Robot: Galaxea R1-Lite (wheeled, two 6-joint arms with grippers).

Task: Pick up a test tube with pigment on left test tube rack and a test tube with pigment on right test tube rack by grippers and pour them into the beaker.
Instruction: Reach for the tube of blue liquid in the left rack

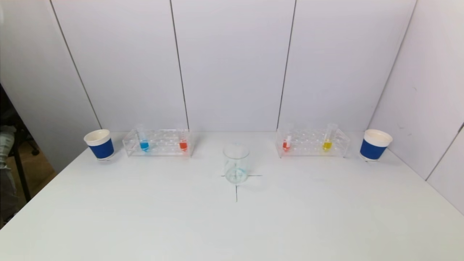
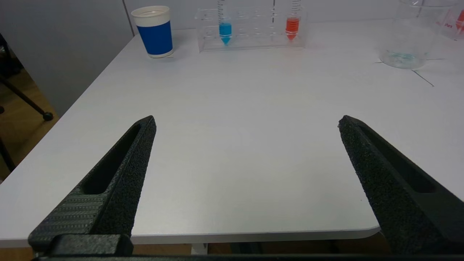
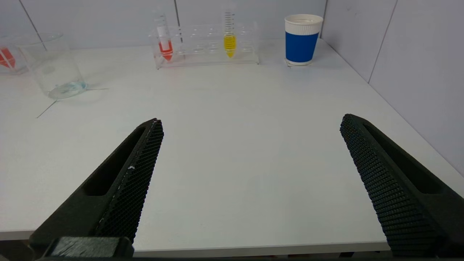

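At the back left stands the clear left rack (image 1: 157, 142) with a blue-pigment tube (image 1: 144, 145) and an orange-red tube (image 1: 183, 145). The right rack (image 1: 312, 143) at the back right carries a red tube (image 1: 286, 144) and a yellow tube (image 1: 327, 144). A clear glass beaker (image 1: 236, 164) stands between them on a cross mark. Neither arm shows in the head view. My left gripper (image 2: 246, 121) hangs open over the table's near left edge, far from the blue tube (image 2: 225, 30). My right gripper (image 3: 251, 119) is open over the near right edge, far from the yellow tube (image 3: 230, 43).
A blue paper cup with a white rim (image 1: 99, 144) stands left of the left rack, and a matching cup (image 1: 375, 144) right of the right rack. White wall panels close off the back and right side. The white table (image 1: 232, 224) has its left edge open to the floor.
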